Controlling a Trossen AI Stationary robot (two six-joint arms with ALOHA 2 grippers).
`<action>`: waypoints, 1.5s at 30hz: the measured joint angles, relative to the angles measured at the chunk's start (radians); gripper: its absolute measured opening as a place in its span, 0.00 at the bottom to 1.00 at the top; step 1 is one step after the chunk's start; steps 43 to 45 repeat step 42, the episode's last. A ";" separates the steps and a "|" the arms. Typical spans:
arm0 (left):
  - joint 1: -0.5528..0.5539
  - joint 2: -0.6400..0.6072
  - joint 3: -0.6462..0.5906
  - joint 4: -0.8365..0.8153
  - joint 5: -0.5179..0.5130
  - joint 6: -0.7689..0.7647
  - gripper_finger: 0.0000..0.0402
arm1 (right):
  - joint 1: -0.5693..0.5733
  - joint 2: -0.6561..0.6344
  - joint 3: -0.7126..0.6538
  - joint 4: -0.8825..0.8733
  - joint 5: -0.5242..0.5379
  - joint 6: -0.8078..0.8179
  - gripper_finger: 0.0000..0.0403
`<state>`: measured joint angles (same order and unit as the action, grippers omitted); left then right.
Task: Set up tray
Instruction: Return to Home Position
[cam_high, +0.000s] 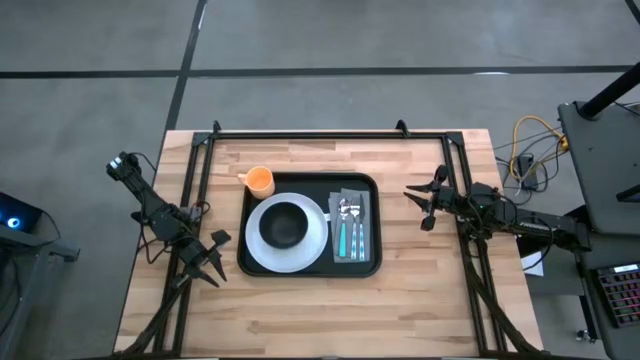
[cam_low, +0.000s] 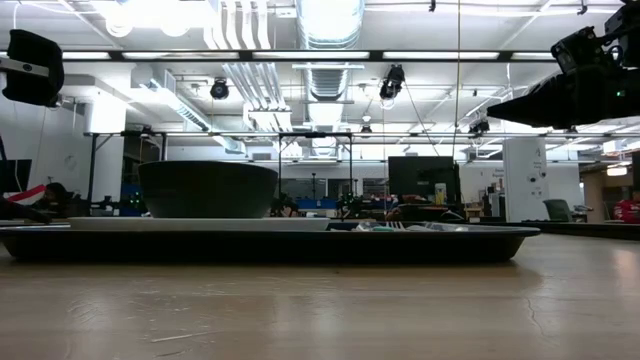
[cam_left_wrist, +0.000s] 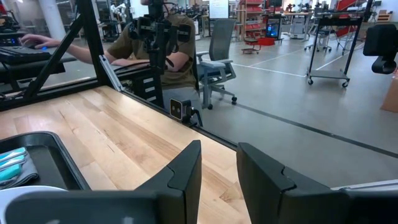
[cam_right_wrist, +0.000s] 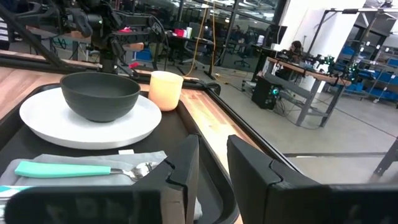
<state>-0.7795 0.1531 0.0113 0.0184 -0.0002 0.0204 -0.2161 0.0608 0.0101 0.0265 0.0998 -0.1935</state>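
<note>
Right gripper (cam_high: 418, 207) fingers were apart, empty; left gripper (cam_high: 215, 258) same. Tray (cam_high: 310, 181) lay between them, near each: flat black rectangle, rounded corners, low raised rim, smooth, on wood-plank table (cam_high: 300, 310).

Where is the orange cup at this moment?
In the high view, the orange cup stands in the tray's upper-left corner, close beside the white plate.

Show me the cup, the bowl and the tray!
Cup (cam_high: 260, 181), high view, orange inside.
Bowl (cam_high: 285, 224), high view, dark middle.
Tray (cam_high: 305, 183), high view, bare strip right of cup.
</note>
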 joint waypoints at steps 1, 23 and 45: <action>0.000 0.000 0.000 0.000 0.000 0.000 0.21 | 0.000 0.000 0.000 0.000 0.000 0.001 0.18; 0.000 0.000 0.000 0.000 0.000 0.000 0.21 | 0.000 0.000 0.000 0.000 0.000 0.002 0.21; 0.000 0.000 0.000 0.000 0.000 0.000 0.21 | 0.000 0.000 0.000 0.000 0.000 0.002 0.19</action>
